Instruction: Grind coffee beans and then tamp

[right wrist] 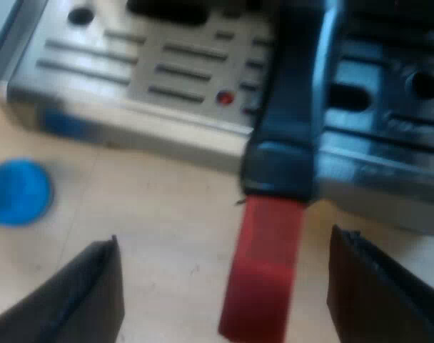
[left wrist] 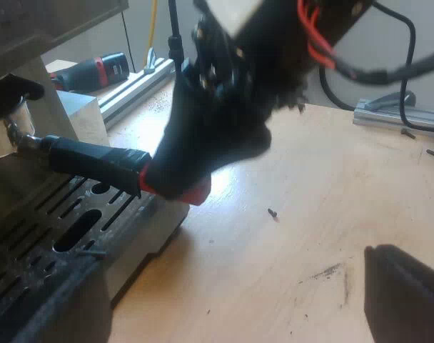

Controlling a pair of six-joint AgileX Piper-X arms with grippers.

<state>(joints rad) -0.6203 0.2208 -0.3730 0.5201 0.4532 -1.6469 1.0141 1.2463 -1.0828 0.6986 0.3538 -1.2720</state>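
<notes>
Handle (right wrist: 278, 175) between right jaws, seemingly clear

I see a black holder handle (right wrist: 285, 143) tipped in red, a blue tamper (right wrist: 17, 191), a silver slotted drip tray (right wrist: 131, 71) and a pale wood table (right wrist: 153, 236).

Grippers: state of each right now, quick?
Left gripper: open, holding nothing.
Right gripper: open, fingers either side of the holder handle's red end, not gripping.

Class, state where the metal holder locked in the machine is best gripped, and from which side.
Grip the handle's red end, coming end-on from beyond its tip, one finger on each flat side. The handle juts out of the machine, and the right gripper stands open astride that end.
</notes>
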